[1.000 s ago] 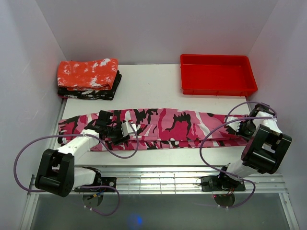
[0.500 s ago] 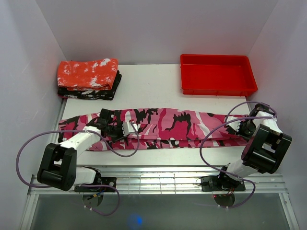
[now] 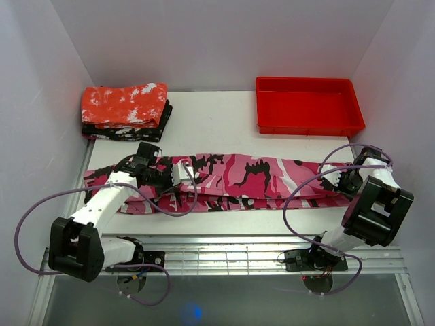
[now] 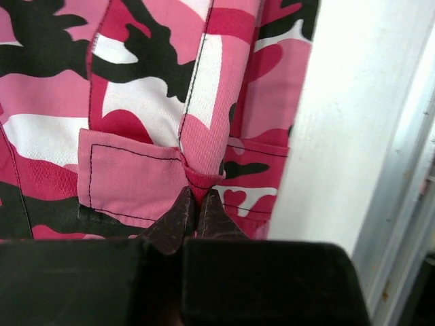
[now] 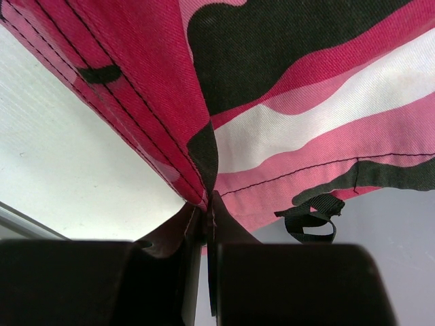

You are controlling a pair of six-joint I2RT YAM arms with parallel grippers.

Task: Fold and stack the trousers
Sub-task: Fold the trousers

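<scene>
The pink camouflage trousers (image 3: 251, 180) lie stretched left to right across the front of the table. My left gripper (image 3: 182, 178) is over their left part, near the front edge. In the left wrist view it (image 4: 195, 197) is shut on a small pinched fold of the trousers (image 4: 143, 88) beside a pale pink pocket flap (image 4: 129, 180). My right gripper (image 3: 340, 178) is at the trousers' right end. The right wrist view shows it (image 5: 207, 204) shut on a seamed edge of the cloth (image 5: 306, 81), which is lifted off the table.
A red tray (image 3: 309, 129) stands at the back right. At the back left, a folded red cloth with white speckles (image 3: 126, 103) rests on a dark folded cloth (image 3: 126, 132). A metal rack (image 3: 224, 255) runs along the table's front edge. White walls close in both sides.
My left gripper has closed from open onto a pinch of the trousers, and the left arm has risen slightly. The right arm has not moved.
</scene>
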